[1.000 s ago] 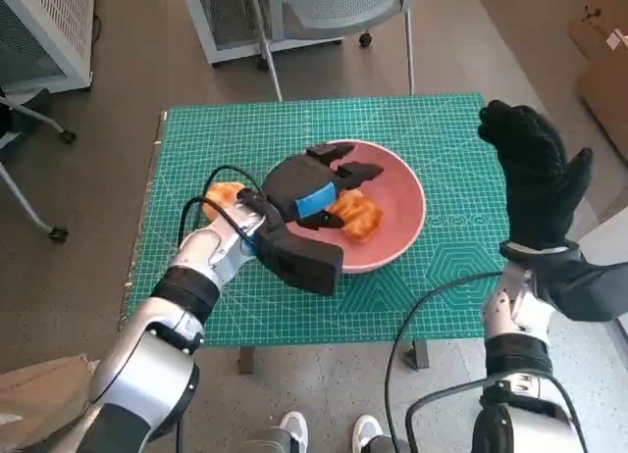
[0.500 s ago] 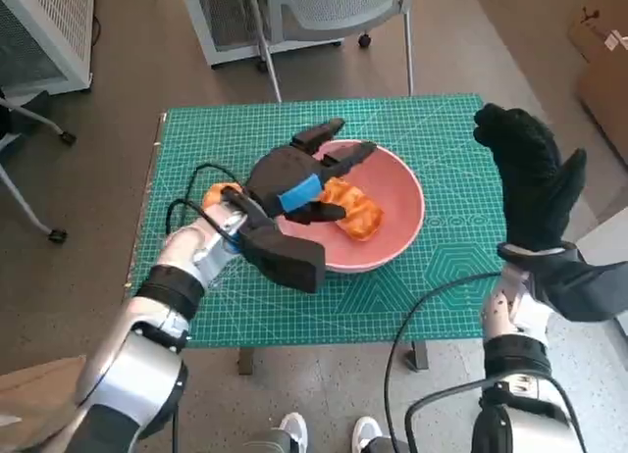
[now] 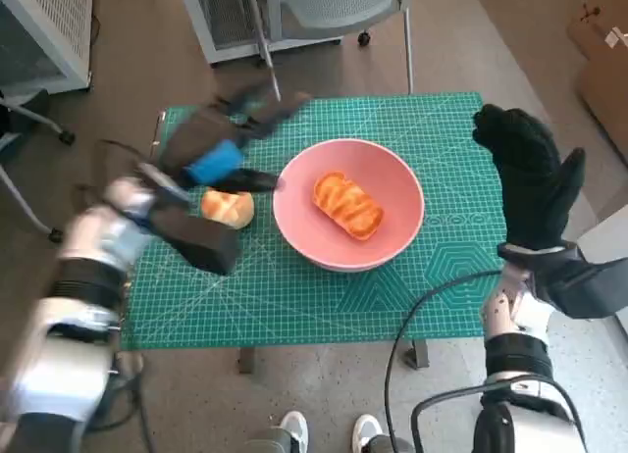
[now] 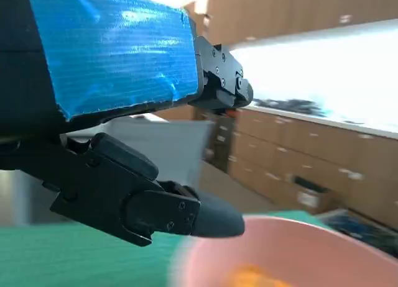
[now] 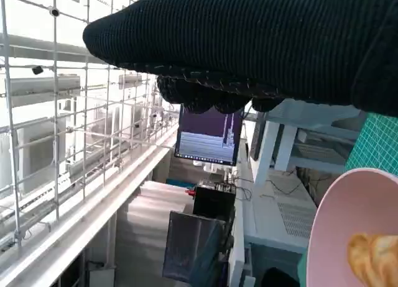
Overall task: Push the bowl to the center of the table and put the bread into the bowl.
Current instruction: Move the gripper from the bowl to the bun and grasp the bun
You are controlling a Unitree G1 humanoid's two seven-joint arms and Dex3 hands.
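Observation:
The pink bowl (image 3: pixel 349 205) sits near the middle of the green mat, and a golden piece of bread (image 3: pixel 346 204) lies inside it. A second bread roll (image 3: pixel 228 208) lies on the mat just left of the bowl. My left hand (image 3: pixel 218 139) is blurred, raised over the mat's far left part with fingers spread and nothing in it. My right hand (image 3: pixel 530 174) stands upright at the table's right edge, fingers apart, holding nothing. The left wrist view shows my fingers (image 4: pixel 155 206) above the bowl (image 4: pixel 292 250). Bowl (image 5: pixel 360 225) and bread (image 5: pixel 375 259) show in the right wrist view.
The green cutting mat (image 3: pixel 294 296) covers the small table. A chair (image 3: pixel 324 12) and white units stand on the floor beyond the far edge. Cardboard boxes (image 3: pixel 603 51) are at the far right. Feet (image 3: pixel 329 433) show below the table's near edge.
My left hand has swung quickly left and away, out of the bowl. The roll beside the bowl is now uncovered. My right hand has stayed put.

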